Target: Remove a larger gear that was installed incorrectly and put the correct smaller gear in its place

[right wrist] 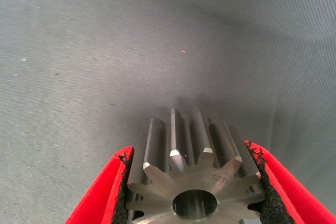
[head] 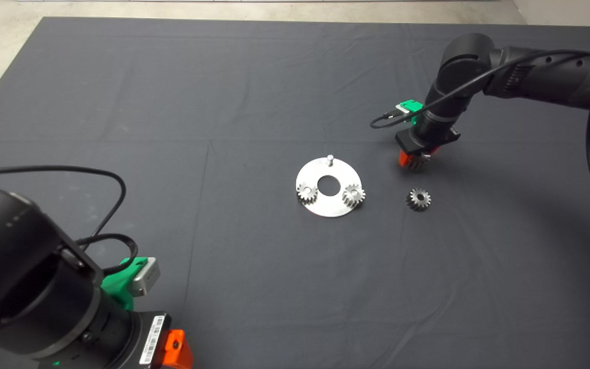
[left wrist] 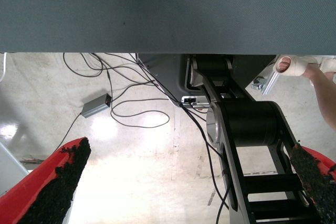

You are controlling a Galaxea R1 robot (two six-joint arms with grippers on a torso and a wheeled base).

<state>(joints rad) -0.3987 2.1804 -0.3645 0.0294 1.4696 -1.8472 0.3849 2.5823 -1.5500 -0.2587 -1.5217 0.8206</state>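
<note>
Both right gripper (right wrist: 191, 182) jaws clamped on larger gear (right wrist: 191, 174); left gripper (left wrist: 184, 182) jaws apart.

robot lab, concrete floor (left wrist: 136, 182), loose cables (left wrist: 131, 108)

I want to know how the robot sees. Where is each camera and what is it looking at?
Head view: from above, looking down at the mat and plate; both arms show.
Left wrist view: on the parked left gripper at the mat's near edge, facing floor cables; its red fingers show.
Right wrist view: on the right gripper, facing the larger gear held between red fingers.
Shared: head view also shows that larger gear in the right gripper.
</note>
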